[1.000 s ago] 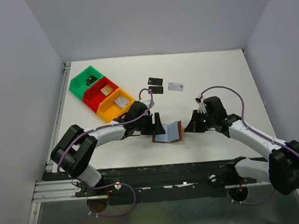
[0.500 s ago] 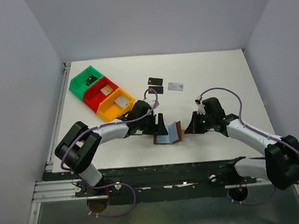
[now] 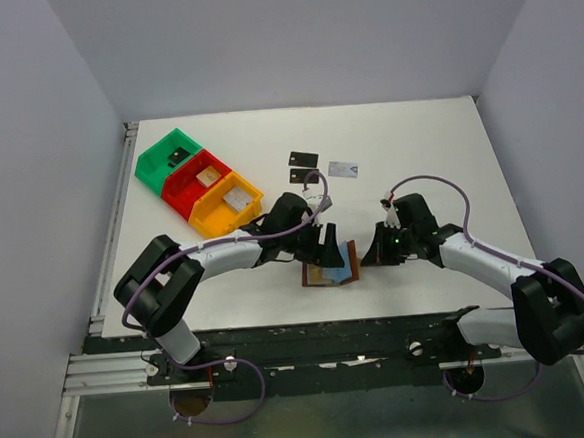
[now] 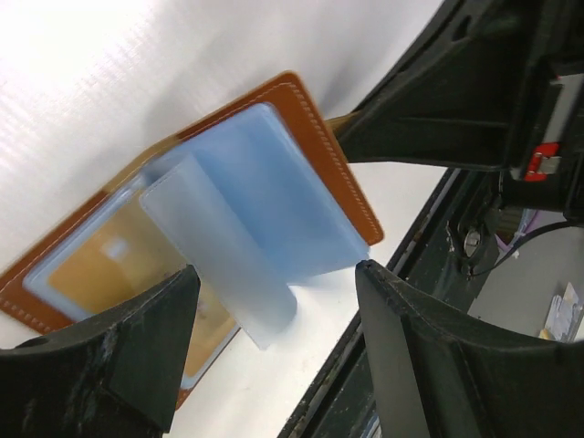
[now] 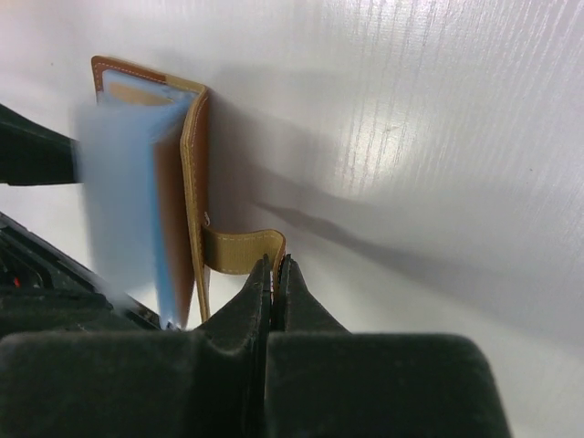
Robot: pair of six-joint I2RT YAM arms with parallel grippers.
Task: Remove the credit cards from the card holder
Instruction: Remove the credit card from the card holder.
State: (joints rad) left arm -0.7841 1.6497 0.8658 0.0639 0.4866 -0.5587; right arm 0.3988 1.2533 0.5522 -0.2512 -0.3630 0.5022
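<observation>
The card holder lies open near the table's front edge, brown leather with grey-blue pockets. In the left wrist view the card holder has one blue flap sticking up, and a tan-gold credit card shows in its left pocket. My left gripper hangs open just over it, its fingers straddling the pockets. My right gripper is shut on the wallet's closing tab and holds that half upright. Two black credit cards and a silver-blue one lie further back on the table.
Green, red and yellow bins stand in a diagonal row at the back left, just behind my left arm. The table's front edge and the black frame rail lie close below the wallet.
My left gripper has slid right until it is over the open wallet. The right gripper has stayed nearly in place on the tab, and the wallet's right half stands steeper.
</observation>
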